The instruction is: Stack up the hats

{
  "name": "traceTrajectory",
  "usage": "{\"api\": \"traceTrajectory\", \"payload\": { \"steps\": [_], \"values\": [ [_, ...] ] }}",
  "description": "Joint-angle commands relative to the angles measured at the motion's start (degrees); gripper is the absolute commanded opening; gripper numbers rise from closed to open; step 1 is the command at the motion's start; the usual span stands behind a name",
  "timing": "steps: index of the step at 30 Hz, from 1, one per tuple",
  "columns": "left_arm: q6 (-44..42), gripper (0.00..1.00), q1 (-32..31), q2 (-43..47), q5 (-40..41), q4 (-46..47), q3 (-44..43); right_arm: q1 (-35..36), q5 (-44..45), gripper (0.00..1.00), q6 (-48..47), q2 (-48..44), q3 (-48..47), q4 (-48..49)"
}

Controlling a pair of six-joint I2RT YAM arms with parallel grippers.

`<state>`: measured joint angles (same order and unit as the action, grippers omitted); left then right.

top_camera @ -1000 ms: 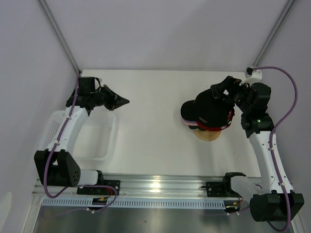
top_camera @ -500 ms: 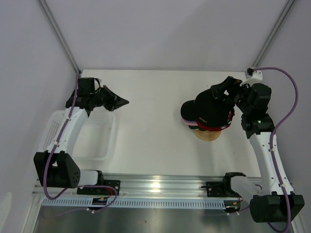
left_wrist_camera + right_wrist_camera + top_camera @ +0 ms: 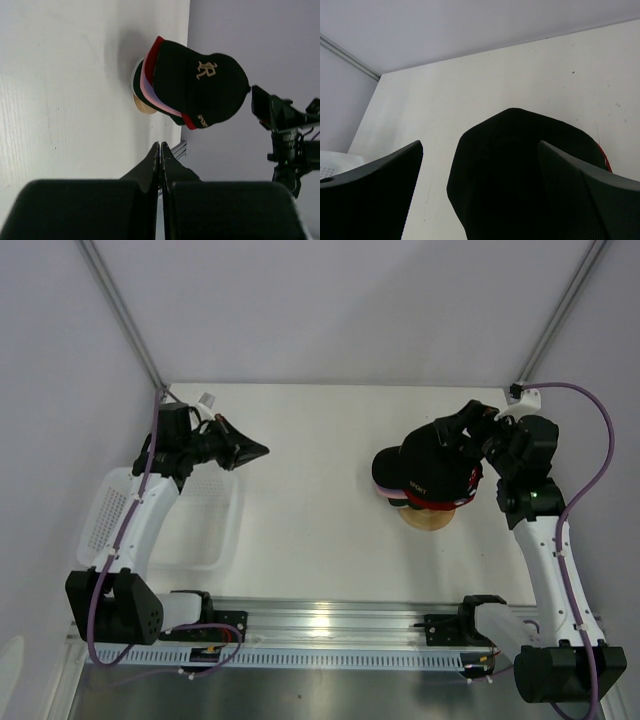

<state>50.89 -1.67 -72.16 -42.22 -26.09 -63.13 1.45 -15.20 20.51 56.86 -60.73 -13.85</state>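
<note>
The hats are stacked on a wooden stand (image 3: 428, 519) at the right. A black cap (image 3: 425, 472) with a gold logo is on top. Red (image 3: 440, 504) and pink (image 3: 395, 497) edges show beneath it. In the left wrist view the stack (image 3: 200, 90) appears side-on. My right gripper (image 3: 462, 426) is open, its fingers (image 3: 370, 185) straddling the black cap's (image 3: 520, 165) crown without closing on it. My left gripper (image 3: 262, 449) is shut and empty, held above the table left of centre, far from the stack. Its tip also shows in the left wrist view (image 3: 160, 146).
A white mesh basket (image 3: 225, 540) stands at the left under my left arm; its corner shows in the right wrist view (image 3: 335, 161). Grey walls and metal frame posts (image 3: 125, 320) border the table. A metal rail (image 3: 330, 625) runs along the near edge.
My left arm has shifted slightly, rising a little and turning, with the gripper still shut. My right gripper has barely moved over the black cap. The stack has not moved.
</note>
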Motion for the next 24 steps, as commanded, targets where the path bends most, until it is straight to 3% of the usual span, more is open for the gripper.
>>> {"api": "traceTrajectory", "payload": {
  "steps": [1,5,15,24],
  "values": [
    [-7.2,0.01,0.53,3.87,-5.25,5.79,0.64,0.39,1.23,0.99,0.4,-1.4,0.87,1.45],
    [-13.61,0.01,0.44,6.85,-7.08,5.16,0.55,0.31,1.31,1.0,0.06,-1.05,0.7,1.98],
    [-19.6,0.01,0.44,13.88,-14.65,8.24,3.45,0.39,2.02,0.99,-1.18,-0.7,0.88,2.24],
    [-21.8,0.01,0.44,16.35,-12.45,6.93,4.16,0.31,1.67,1.0,-1.09,-0.61,0.7,2.42]
  ]
}}
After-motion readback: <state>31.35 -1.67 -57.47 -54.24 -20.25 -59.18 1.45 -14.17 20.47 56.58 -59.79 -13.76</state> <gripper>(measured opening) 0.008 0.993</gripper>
